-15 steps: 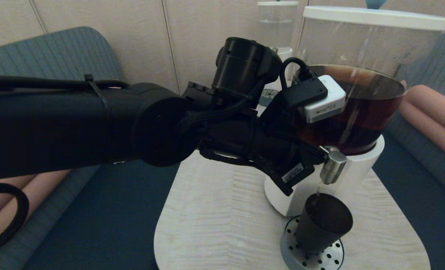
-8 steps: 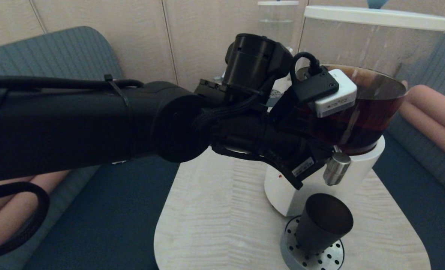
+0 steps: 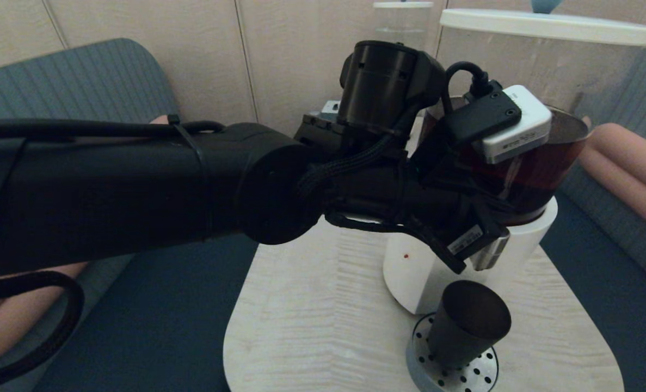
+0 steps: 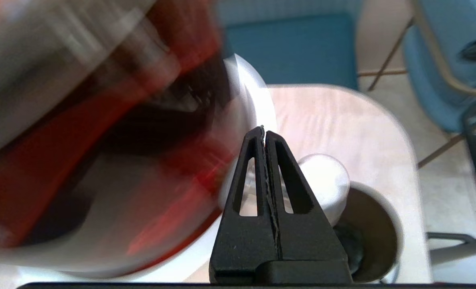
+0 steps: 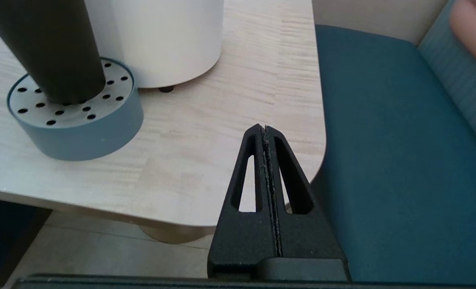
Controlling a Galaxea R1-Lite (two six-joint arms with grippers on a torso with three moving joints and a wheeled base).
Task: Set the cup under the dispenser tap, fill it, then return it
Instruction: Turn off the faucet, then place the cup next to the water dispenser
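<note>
The dark tapered cup (image 3: pixel 467 324) stands upright on the perforated drip tray (image 3: pixel 464 375), directly below the brushed-steel dispenser tap (image 3: pixel 490 255). My left arm reaches across from the left, and its wrist covers part of the tap. In the left wrist view my left gripper (image 4: pixel 264 130) is shut with nothing in it, beside the tap (image 4: pixel 326 180) and above the cup (image 4: pixel 376 237). My right gripper (image 5: pixel 264 128) is shut and holds nothing, low off the table's right front corner, with the cup (image 5: pixel 49 48) to its far left.
The big dispenser has a white base (image 3: pixel 415 272) and a clear tank (image 3: pixel 546 60) of dark brown liquid. A smaller clear-liquid dispenser (image 3: pixel 401 32) stands behind it. The pale wooden table (image 3: pixel 312 316) has rounded corners, with blue seats (image 5: pixel 402 160) on both sides.
A thin stream ran from the tap into the cup a second ago and has stopped. My left arm has shifted right and upward, so its wrist now overlaps the tap.
</note>
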